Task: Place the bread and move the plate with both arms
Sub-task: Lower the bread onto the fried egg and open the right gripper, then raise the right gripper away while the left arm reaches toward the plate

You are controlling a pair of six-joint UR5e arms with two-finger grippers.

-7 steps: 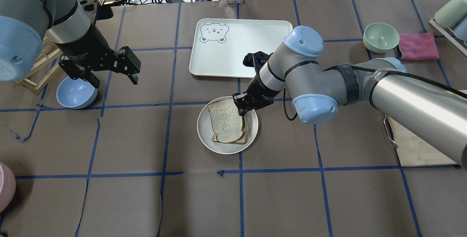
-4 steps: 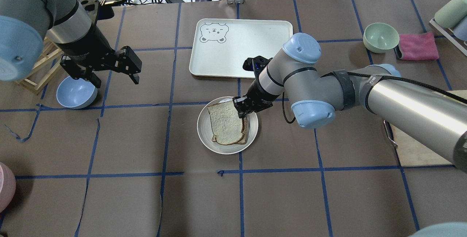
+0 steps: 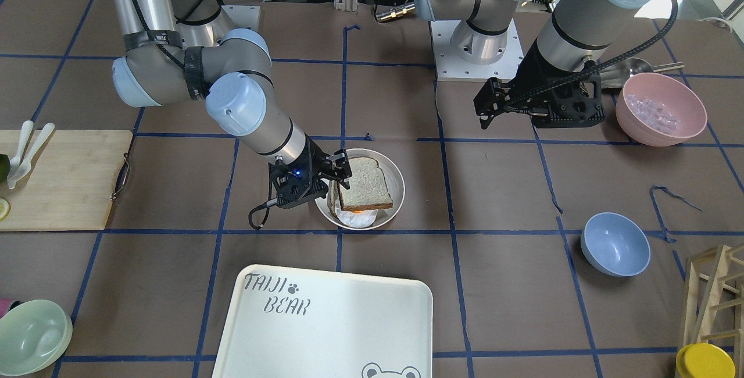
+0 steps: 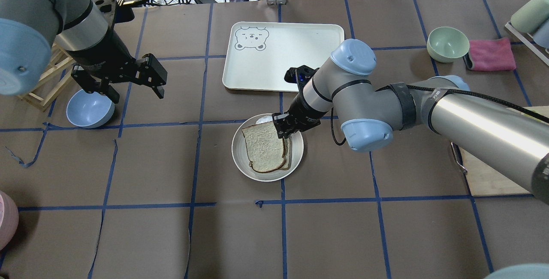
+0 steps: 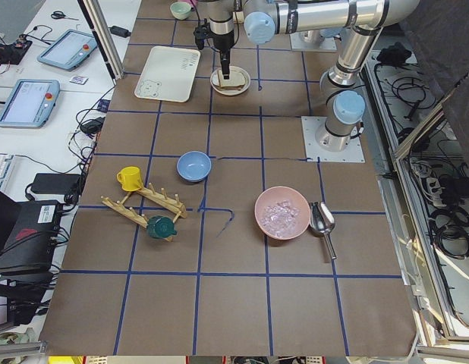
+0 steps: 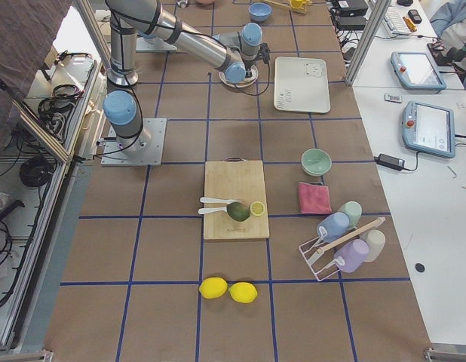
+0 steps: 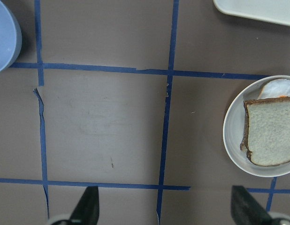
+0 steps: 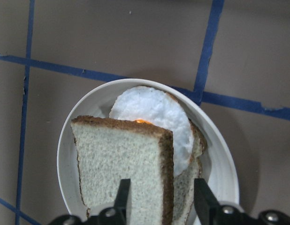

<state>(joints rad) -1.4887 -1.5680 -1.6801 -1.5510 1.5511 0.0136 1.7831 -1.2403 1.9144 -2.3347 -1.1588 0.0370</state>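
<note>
The bread (image 4: 261,146) rests tilted on the cream-white plate (image 4: 240,154) at the table's middle. My right gripper (image 4: 284,135) is opening at the slice's right crust edge. The right wrist view shows the bread (image 8: 121,164) between the fingers (image 8: 122,194), above a fried egg (image 8: 154,110) and a second slice (image 8: 189,180) on the plate (image 8: 70,154). From the front, the bread (image 3: 365,187) covers most of the plate (image 3: 397,183). My left gripper (image 4: 135,94) is open and empty, well left of the plate, above the table.
The TAIJI BEAR tray (image 4: 274,51) lies just beyond the plate. A blue bowl (image 4: 88,109) sits under the left arm. A green bowl (image 4: 447,43) and pink cloth (image 4: 491,54) are far right. A cutting board (image 3: 58,180) and pink bowl (image 3: 660,107) flank the robot.
My right gripper has shifted the bread slightly left over the plate, and the egg's white now shows at the plate's far edge. The left arm has barely moved.
</note>
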